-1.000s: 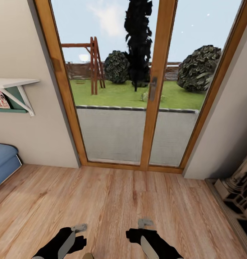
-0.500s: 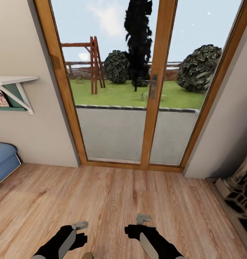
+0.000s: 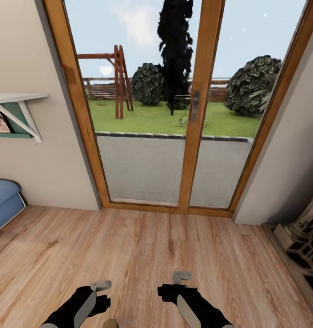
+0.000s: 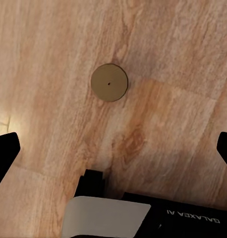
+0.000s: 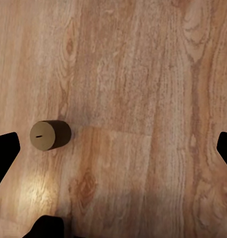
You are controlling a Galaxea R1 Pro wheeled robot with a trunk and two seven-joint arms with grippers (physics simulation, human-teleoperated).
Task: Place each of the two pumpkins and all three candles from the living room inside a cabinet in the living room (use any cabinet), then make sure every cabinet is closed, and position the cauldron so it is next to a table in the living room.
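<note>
- Over the last second my head view has drifted slightly: the white shelf [image 3: 15, 98] and blue sofa edge [image 3: 3, 202] have slid further toward the left border, and both arms sit a touch higher in the picture. That is the camera moving, not the room.
- I'm facing a wood-framed glass door [image 3: 197, 114] with the garden behind it, over bare plank floor [image 3: 142, 246].
- My left gripper [image 3: 100, 286] hangs low over the floor; in its wrist view the two dark fingertips [image 4: 4, 153] sit far apart at opposite edges, so it is spread wide and holding nothing.
- My right gripper [image 3: 182, 276] is likewise spread, fingertips [image 5: 4, 148] at the borders, nothing between them.
- A small tan cylinder [image 5: 50, 134] stands on the floor below and between the arms, clear of the fingers; in the left wrist view I see its round top [image 4: 109, 83]. I can't tell whether it is a candle.
</note>
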